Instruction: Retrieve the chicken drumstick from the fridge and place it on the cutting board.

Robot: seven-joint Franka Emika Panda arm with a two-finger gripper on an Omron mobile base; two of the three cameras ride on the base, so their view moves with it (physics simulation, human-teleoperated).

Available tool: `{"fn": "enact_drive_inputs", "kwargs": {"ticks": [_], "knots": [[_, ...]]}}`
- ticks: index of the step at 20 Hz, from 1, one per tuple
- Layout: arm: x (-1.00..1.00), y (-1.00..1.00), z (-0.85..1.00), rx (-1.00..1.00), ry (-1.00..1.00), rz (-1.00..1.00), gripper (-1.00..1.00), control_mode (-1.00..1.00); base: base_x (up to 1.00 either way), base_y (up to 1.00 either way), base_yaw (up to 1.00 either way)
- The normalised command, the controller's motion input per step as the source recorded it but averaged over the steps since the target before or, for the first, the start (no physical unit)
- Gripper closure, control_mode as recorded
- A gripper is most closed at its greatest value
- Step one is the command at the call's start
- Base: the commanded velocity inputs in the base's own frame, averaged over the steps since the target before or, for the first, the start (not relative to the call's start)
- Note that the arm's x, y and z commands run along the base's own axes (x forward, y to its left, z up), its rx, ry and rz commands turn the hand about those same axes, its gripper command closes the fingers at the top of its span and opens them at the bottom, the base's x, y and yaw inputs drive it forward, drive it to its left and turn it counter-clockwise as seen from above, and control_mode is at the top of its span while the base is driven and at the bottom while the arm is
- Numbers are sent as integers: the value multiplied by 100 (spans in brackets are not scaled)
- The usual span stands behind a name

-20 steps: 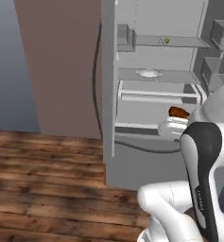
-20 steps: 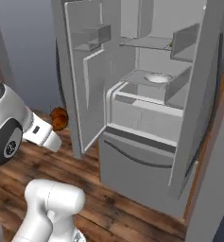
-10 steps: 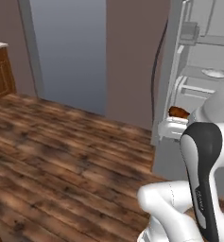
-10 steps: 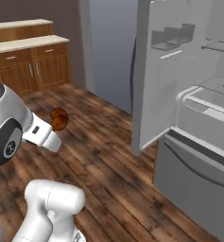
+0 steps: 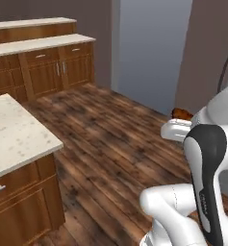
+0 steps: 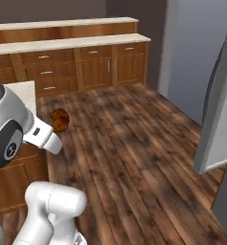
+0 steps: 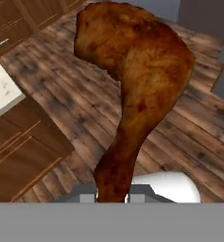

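One chicken drumstick (image 7: 132,80) hangs in the gripper (image 7: 111,197), the jaws closed on its narrow end so that the plump, glossy brown end juts out ahead of the hand over the wooden floor (image 7: 61,80). In the left base view the drumstick (image 5: 182,114) shows as a small reddish-brown bit just past the white wrist, at the right of the picture; in the right base view the same piece (image 6: 60,120) sits at the tip of the arm, held up off the floor and near the corner of a pale counter.

Nearest the base on the left stands an island (image 5: 17,139) with a speckled cream top and brown wooden doors below; its corner also appears at the left edge of the hand view. Past it, dark plank floor (image 5: 110,139) stretches away toward the far wall.

Along the far left runs a row of brown wooden cabinets (image 6: 86,67) with small metal handles, topped by a pale counter and a raised ledge behind it. To their right stands a tall, plain blue-grey panel (image 5: 151,48). At the right edge of the right base view is the grey fridge door (image 6: 220,119), well apart from the drumstick.
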Motion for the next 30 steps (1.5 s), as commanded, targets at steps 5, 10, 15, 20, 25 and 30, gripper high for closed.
{"fn": "enact_drive_inputs", "kwargs": {"ticks": [5,10,15,20,25,30], "knots": [[0,0,0,0,0,0,100,100,-24,53,57],[0,0,0,0,0,0,100,100,-2,68,47],[0,0,0,0,0,0,100,100,1,78,44],[0,0,0,0,0,0,100,100,35,97,32],[0,0,0,0,0,0,100,100,49,89,17],[0,0,0,0,0,0,100,100,42,69,-5]]}}
